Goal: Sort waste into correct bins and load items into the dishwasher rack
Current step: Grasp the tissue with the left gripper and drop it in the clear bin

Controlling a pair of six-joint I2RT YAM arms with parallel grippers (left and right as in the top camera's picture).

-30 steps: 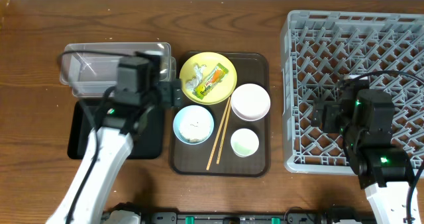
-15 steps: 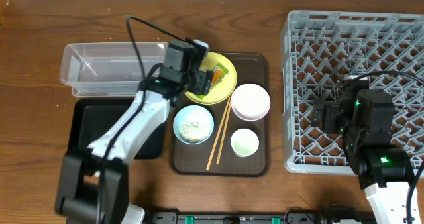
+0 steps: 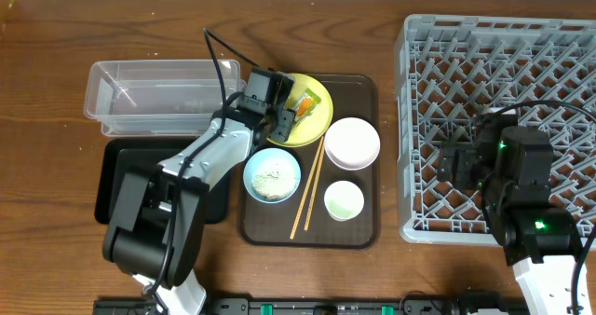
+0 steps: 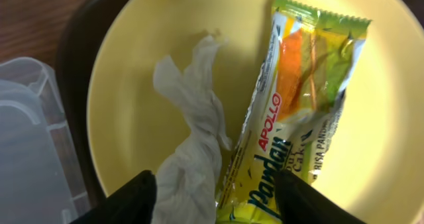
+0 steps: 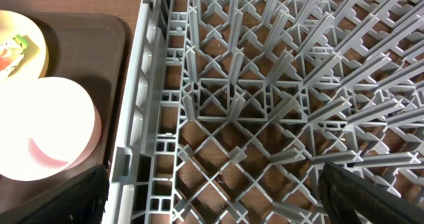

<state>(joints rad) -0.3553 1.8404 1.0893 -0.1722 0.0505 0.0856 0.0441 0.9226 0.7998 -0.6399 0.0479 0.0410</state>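
My left gripper (image 3: pixel 281 117) is open low over the yellow plate (image 3: pixel 315 121). In the left wrist view its fingers (image 4: pixel 215 187) straddle the crumpled white tissue (image 4: pixel 192 124) and the lower end of the green-yellow snack wrapper (image 4: pixel 301 111), both lying on the plate (image 4: pixel 126 105). The light blue bowl (image 3: pixel 272 174) holds rice scraps. The pale pink bowl (image 3: pixel 352 143), small cup (image 3: pixel 344 200) and chopsticks (image 3: pixel 308 189) lie on the brown tray. My right gripper (image 3: pixel 456 162) is open and empty over the grey rack (image 3: pixel 503 63), as the right wrist view (image 5: pixel 215 197) shows.
The clear tub (image 3: pixel 149 96) stands left of the plate, with the black tray (image 3: pixel 116 180) in front of it. The brown serving tray (image 3: pixel 358 233) holds the dishes. The rack's left wall (image 5: pixel 142 118) stands beside the pink bowl (image 5: pixel 46 131).
My left arm has swung right from above the tub and black tray to the yellow plate and lowered over the tissue and wrapper. The right arm has not moved.
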